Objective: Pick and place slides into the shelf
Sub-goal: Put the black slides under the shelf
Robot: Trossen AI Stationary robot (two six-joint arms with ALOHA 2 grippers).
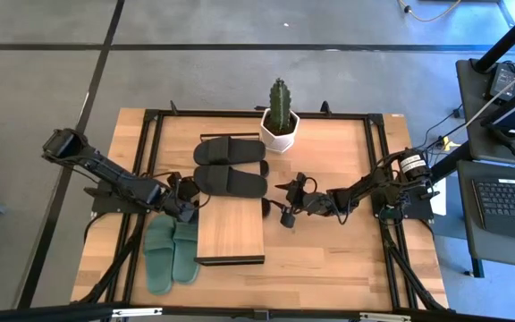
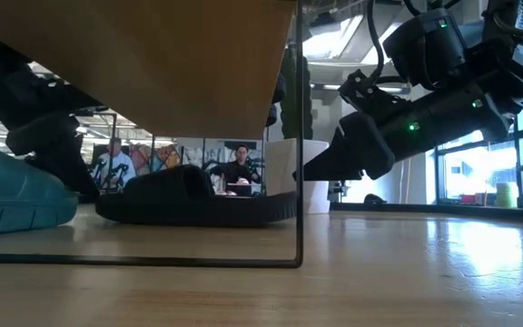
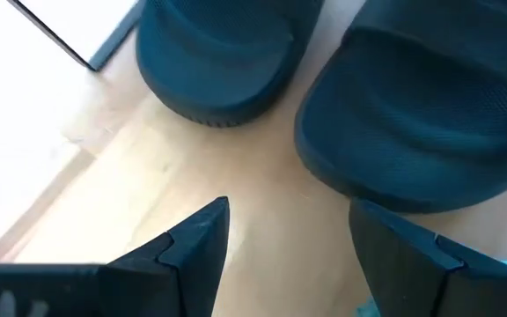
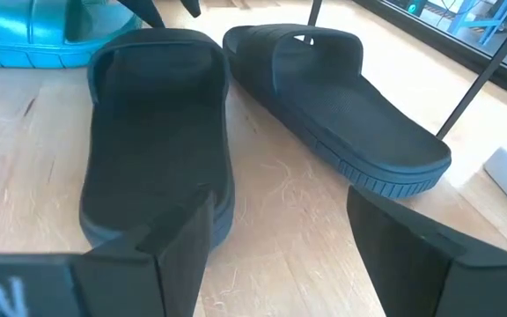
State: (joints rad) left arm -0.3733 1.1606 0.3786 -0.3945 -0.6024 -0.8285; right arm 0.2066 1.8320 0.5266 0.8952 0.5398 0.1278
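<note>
Two black slides lie side by side, soles down, on top of the far end of the shelf. The green pair rests on its soles left of the shelf. My left gripper is open and tipped down over bare table. It stands just short of the green slides' far ends. My right gripper is open and low. It faces the right ends of the black slides, with nothing between its fingers.
A cactus in a white pot stands at the far edge, close to the black slides. Black frame rails run along the table's sides. Bare wood lies right of the shelf. People show in the room behind.
</note>
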